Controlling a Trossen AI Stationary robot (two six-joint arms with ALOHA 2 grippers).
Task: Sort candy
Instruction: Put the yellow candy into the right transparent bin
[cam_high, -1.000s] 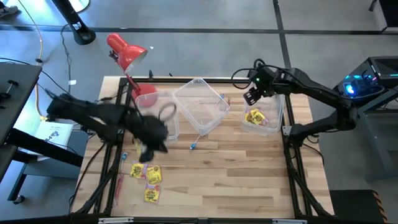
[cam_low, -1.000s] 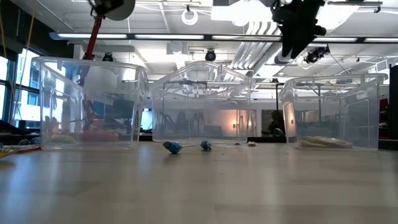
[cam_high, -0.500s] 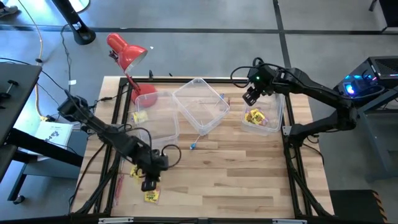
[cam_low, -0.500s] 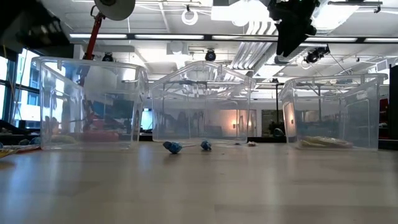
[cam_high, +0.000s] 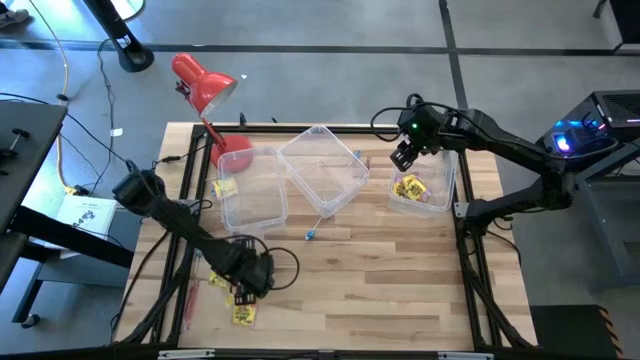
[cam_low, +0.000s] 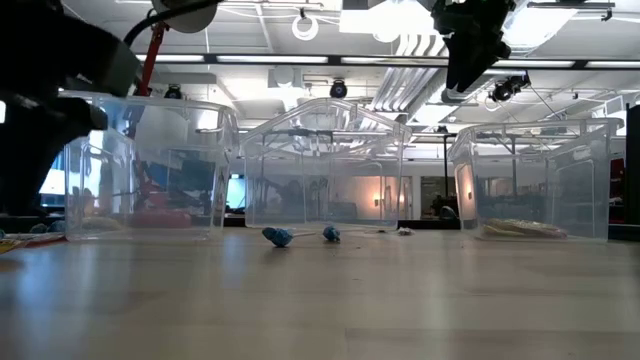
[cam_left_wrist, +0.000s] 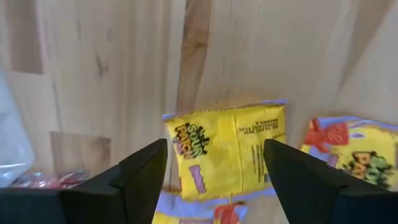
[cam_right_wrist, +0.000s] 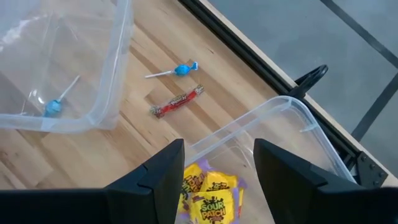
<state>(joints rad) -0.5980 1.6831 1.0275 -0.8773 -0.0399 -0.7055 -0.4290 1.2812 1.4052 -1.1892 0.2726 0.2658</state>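
left fingers (cam_left_wrist: 140, 177): we see them spread, nothing pinched.
left gripper (cam_high: 243, 290): low over a yellow packet (cam_left_wrist: 227, 149) at the table's (cam_high: 400, 280) near-left.
right gripper (cam_high: 404, 157): fingers apart, empty, above the right bin (cam_high: 445, 195).
candy: we see yellow packets in the right bin (cam_right_wrist: 208, 196), a red stick (cam_right_wrist: 177, 101) and blue lollipop (cam_right_wrist: 180, 70) between bins.

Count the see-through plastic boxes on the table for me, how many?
3. The left bin sits beside the red desk lamp, the middle bin is turned at an angle, and the right bin, holding yellow candy packets, is under the right gripper.
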